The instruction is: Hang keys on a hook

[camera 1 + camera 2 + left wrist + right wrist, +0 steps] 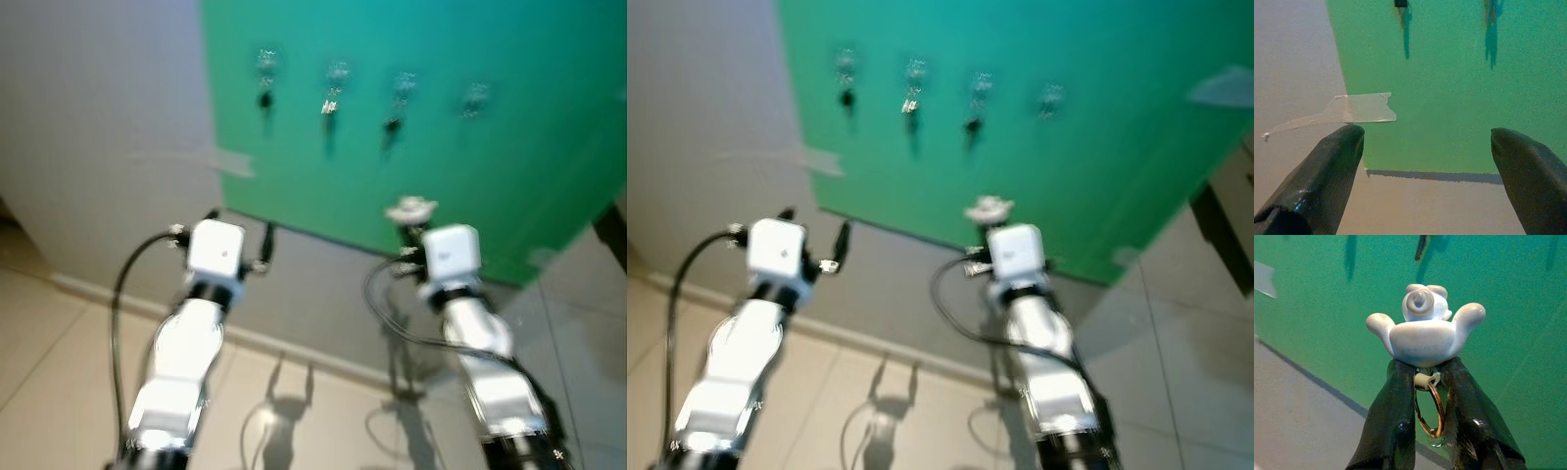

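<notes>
A green board (470, 176) on the wall carries a row of small hooks. Keys hang from three of them (265, 96) (330, 105) (392, 122); the rightmost hook (476, 98) looks bare, though the view is blurred. My right gripper (1425, 369) is shut on a keyring (1431, 409) with a white figure charm (1422, 330), held up before the board's lower part (411, 209). Raised near the board's lower left corner, my left gripper (1425, 176) is open with nothing between its fingers (1327, 181).
Clear tape (1359, 110) fixes the board's left edge to the grey wall (98, 127). Below lie a pale baseboard and tiled floor (323, 411). A dark upright edge (612, 235) stands at the far right.
</notes>
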`<state>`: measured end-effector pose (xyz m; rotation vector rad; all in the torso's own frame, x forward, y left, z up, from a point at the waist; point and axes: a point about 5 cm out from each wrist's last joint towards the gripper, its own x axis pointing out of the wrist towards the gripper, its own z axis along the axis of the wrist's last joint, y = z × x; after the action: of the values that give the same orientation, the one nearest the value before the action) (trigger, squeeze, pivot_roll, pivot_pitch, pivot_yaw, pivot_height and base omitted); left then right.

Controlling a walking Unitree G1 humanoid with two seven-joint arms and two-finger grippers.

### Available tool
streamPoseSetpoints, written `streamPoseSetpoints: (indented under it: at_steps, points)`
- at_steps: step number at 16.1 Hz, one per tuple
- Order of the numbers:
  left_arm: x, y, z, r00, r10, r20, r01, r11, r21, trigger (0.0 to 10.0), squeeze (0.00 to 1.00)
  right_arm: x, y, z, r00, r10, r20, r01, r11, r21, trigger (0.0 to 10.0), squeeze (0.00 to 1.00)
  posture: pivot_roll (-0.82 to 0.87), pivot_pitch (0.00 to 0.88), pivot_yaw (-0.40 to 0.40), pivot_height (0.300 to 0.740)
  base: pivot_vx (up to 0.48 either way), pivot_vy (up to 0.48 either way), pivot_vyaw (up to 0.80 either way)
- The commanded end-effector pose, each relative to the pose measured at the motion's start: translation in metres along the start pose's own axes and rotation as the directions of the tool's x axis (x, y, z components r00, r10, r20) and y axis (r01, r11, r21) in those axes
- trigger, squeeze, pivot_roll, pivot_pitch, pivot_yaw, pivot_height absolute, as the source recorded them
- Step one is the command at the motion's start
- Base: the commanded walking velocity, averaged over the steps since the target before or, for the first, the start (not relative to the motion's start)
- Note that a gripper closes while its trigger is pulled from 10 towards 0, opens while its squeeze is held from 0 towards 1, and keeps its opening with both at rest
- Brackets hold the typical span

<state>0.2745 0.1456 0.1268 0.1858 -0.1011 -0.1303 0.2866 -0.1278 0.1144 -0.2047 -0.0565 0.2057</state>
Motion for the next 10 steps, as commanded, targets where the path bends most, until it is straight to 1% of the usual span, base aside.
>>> streamPoseSetpoints:
  at_steps: [1,4,7,8,10]
  points:
    - [0.003,-0.006,0.005,0.999,-0.030,0.015,0.030,0.999,-0.013,10.0,0.00,-0.001,-0.009,0.003,1.000,-0.023,0.014,0.023,1.000,0.003,10.0,0.00,-0.07,0.031,-0.021,0.740,0.000,0.000,0.00]
    - [0.003,-0.008,0.005,0.999,-0.051,0.016,0.051,0.999,-0.005,10.0,0.00,-0.001,-0.007,0.005,1.000,-0.003,0.030,0.003,1.000,0.025,10.0,0.00,-0.07,0.030,-0.015,0.740,0.000,0.000,0.00]
    - [0.003,-0.005,0.006,0.998,-0.057,0.019,0.057,0.998,0.001,10.0,0.00,-0.001,-0.003,0.009,0.999,0.014,0.053,-0.017,0.999,0.044,10.0,0.00,-0.07,0.028,-0.009,0.740,0.000,0.000,0.00]
    - [0.003,-0.005,0.007,0.997,-0.080,0.024,0.079,0.997,0.013,10.0,0.00,0.001,-0.002,0.013,0.998,0.012,0.065,-0.016,0.998,0.057,10.0,0.00,-0.07,0.028,-0.007,0.740,0.000,0.000,0.00]
    - [0.002,-0.009,0.012,0.985,-0.167,0.040,0.165,0.985,0.051,10.0,0.00,0.006,-0.004,0.024,0.995,0.000,0.099,-0.008,0.996,0.085,10.0,0.00,-0.07,0.026,-0.001,0.740,0.000,0.000,0.00]
